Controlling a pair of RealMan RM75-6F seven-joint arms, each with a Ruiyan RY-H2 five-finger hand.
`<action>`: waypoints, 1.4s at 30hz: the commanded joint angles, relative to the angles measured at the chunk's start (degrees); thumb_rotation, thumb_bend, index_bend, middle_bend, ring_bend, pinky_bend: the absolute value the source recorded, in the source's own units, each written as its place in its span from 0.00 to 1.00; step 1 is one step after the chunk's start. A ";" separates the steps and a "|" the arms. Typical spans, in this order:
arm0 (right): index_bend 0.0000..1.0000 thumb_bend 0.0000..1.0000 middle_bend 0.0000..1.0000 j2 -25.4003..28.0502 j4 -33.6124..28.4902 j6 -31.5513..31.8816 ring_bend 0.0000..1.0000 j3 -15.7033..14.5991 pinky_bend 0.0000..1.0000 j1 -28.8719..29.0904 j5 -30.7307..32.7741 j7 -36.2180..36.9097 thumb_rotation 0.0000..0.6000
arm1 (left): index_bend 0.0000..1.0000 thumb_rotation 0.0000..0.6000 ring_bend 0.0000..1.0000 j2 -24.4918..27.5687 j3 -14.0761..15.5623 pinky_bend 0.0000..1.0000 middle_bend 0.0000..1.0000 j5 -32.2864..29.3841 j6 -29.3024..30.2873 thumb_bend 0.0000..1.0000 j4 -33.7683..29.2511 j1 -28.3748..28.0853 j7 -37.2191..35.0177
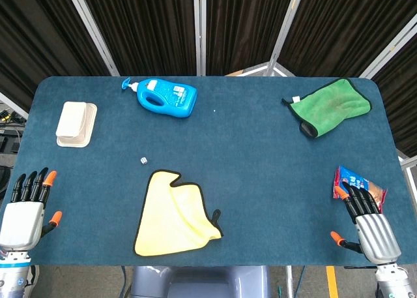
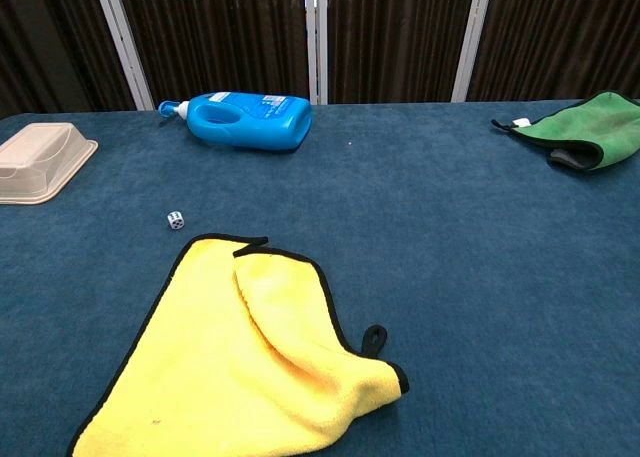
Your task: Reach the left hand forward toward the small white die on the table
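The small white die (image 1: 143, 160) lies on the blue table, just beyond the yellow cloth's top corner; the chest view shows the die (image 2: 176, 219) left of centre. My left hand (image 1: 27, 207) sits at the table's near left corner, fingers straight and apart, holding nothing, well short and left of the die. My right hand (image 1: 366, 216) hovers at the near right, fingers extended, their tips above a red and blue packet (image 1: 360, 182). Neither hand appears in the chest view.
A yellow cloth (image 1: 174, 214) lies crumpled near the front centre. A blue detergent bottle (image 1: 163, 96) lies on its side at the back. A beige lidded box (image 1: 75, 122) sits at the left, a green cloth (image 1: 331, 105) at the back right.
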 commanded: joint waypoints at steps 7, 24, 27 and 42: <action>0.02 0.10 0.00 0.16 -0.03 0.27 0.00 -0.21 0.00 -0.16 -0.32 0.26 1.00 | 0.00 1.00 0.00 -0.19 -0.22 0.00 0.00 -0.19 -0.42 0.27 0.23 -0.40 0.58; 0.02 0.09 0.00 0.81 -0.38 -0.51 0.00 0.78 0.00 0.18 1.69 1.05 1.00 | 0.17 1.00 0.00 1.56 -5.07 0.00 0.00 0.76 -17.44 0.28 9.97 -15.08 -5.59; 0.02 0.09 0.00 0.83 -0.23 -0.76 0.00 1.02 0.00 0.29 2.17 1.32 1.00 | 0.20 1.00 0.00 0.99 -5.31 0.00 0.00 0.88 -21.04 0.29 12.53 -17.98 -6.10; 0.02 0.09 0.00 0.57 1.08 -2.98 0.00 1.96 0.00 0.89 5.19 2.34 1.00 | 0.24 1.00 0.00 -5.91 -5.86 0.00 0.00 -1.75 -40.11 0.30 24.97 -32.32 -6.33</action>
